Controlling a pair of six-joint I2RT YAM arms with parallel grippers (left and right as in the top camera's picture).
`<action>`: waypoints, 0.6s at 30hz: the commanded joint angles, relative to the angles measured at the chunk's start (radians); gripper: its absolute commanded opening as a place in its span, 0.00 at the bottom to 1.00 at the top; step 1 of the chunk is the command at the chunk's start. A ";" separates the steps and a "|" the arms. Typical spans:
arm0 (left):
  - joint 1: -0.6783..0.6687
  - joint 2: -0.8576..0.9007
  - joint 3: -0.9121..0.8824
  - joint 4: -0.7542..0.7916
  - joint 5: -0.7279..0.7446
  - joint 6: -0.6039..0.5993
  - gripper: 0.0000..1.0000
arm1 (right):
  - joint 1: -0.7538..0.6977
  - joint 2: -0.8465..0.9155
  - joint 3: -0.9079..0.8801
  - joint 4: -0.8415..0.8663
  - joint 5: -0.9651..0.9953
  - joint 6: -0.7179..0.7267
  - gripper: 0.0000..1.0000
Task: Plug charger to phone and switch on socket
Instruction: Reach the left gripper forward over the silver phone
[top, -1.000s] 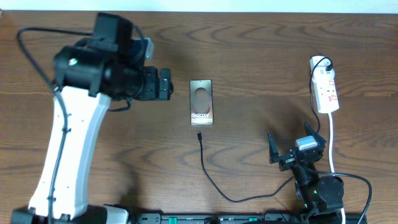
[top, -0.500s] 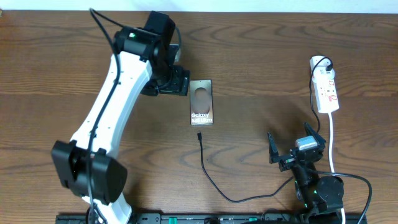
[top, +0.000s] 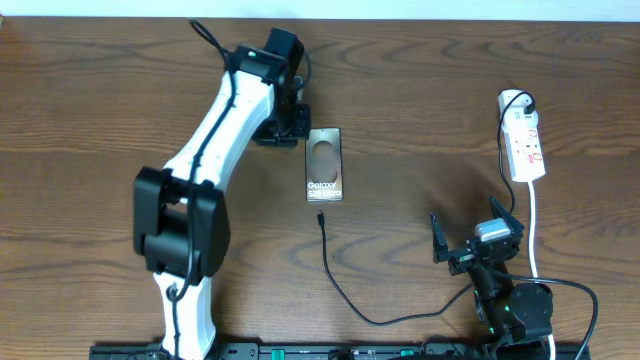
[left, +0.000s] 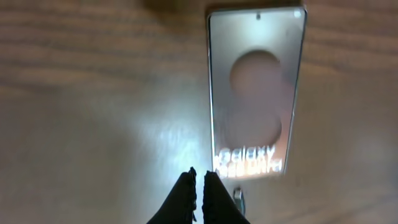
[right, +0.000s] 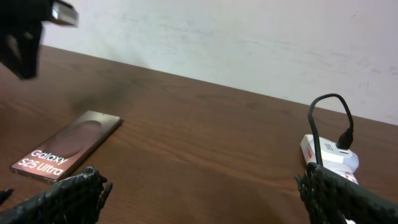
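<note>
1. Since left claw (left: 199, 182) is pinched shut on nothing, tips over bare table (left: 93, 93) just beside phone (left: 256, 93), best use is likely as a brace: press lightly on the long edge, don't skew it.
2. Just below phone's lettered end lies charger tip (top: 320, 216), not touching; cable curls toward right claw (top: 475, 238), spread wide, empty.
3. Phone sits mid-table, far from edges; socket (top: 525, 145) far right near table edge, open table between.
</note>
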 joint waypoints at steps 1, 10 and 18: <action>-0.015 0.058 0.006 0.043 -0.007 -0.034 0.11 | 0.000 -0.006 -0.001 -0.004 0.001 -0.010 0.99; -0.050 0.150 0.006 0.101 -0.007 -0.033 0.71 | 0.000 -0.006 -0.001 -0.004 0.000 -0.011 0.99; -0.084 0.163 0.005 0.135 -0.011 -0.033 0.78 | 0.000 -0.006 -0.001 -0.004 0.000 -0.010 0.99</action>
